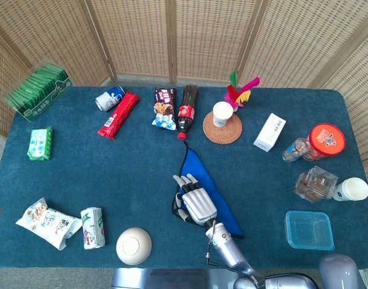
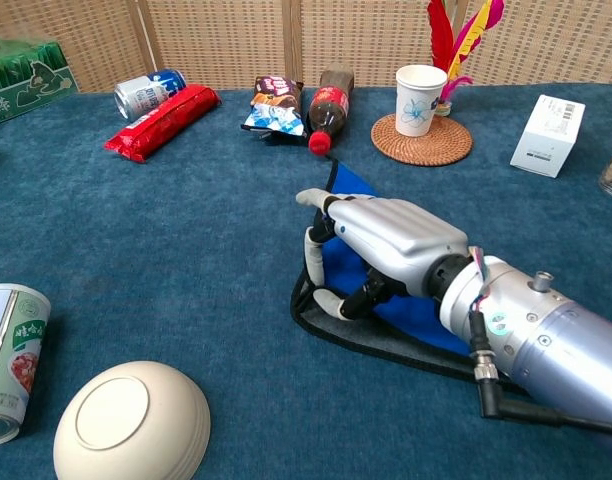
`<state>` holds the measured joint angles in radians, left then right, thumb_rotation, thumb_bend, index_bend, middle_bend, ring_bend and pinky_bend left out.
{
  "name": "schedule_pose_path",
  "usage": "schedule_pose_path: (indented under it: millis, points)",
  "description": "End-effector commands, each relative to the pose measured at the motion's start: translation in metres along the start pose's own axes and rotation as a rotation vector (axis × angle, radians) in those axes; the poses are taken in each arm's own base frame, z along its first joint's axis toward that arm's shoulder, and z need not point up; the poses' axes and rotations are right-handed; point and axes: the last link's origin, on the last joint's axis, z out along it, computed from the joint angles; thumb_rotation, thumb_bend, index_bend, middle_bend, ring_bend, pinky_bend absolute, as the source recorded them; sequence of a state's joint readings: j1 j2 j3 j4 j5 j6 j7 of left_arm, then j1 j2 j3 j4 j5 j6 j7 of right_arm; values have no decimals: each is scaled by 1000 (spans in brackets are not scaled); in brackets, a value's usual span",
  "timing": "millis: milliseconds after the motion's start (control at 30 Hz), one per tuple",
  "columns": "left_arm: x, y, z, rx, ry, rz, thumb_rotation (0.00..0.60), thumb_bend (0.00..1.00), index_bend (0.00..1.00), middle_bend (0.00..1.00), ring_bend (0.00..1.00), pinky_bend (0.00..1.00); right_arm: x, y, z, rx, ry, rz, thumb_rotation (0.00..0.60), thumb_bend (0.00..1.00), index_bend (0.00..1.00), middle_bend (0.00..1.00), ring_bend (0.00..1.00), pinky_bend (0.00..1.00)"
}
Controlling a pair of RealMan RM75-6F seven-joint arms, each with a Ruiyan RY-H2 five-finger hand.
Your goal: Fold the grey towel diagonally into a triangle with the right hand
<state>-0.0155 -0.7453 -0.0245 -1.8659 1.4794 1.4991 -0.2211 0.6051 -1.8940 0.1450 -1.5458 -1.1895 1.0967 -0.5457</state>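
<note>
Grey towel [image 2: 386, 335], blue face up, already a triangle at mid-surface near the front edge; right hand [image 2: 381, 245] is curled at its left edge, fingers slightly apart, gripping the top layer's edge; risk: lifting away could drag the top layer and reopen the fold.

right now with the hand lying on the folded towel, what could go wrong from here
The right hand lies on the towel, fingers curled over its left edge. Pulling away with fingertips hooked could drag the edge and reopen the fold.

The grey underside shows past the blue layer along the near edge, so the corners may not match and the triangle could end up uneven.

The cola bottle lies just beyond the towel's far tip; shoving the towel forward might bump it.
</note>
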Motion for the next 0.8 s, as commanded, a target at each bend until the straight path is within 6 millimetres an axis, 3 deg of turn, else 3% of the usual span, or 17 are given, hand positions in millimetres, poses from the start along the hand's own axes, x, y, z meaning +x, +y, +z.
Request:
schedule_pose_path:
  millis: [33, 167, 233, 367, 800]
  points:
    - [0, 0, 0, 2, 2, 0, 600, 307, 0, 0, 0, 9, 0, 0, 0, 9, 0, 2, 600, 362, 667, 8, 0, 0]
    - [0, 0, 0, 3, 2, 0, 600, 306, 0, 0, 0, 9, 1, 3, -1, 31, -6, -2, 600, 86, 482, 0, 0, 0]
    - [0, 0, 0, 1, 0, 2, 600, 306, 0, 0, 0, 9, 2, 3, -1, 44, -11, 15, 595, 15, 385, 0, 0, 0]
    - [0, 0, 0, 0, 1, 2, 600, 307, 0, 0, 0, 9, 4, 3, -2, 59, -14, 31, 529, 0, 297, 0, 0, 0]
    - [-1, 2, -1, -5, -2, 3, 600, 307, 0, 0, 0, 9, 31, 6, -2, 64, 53, 75, 526, 0, 290, 0, 0, 0]
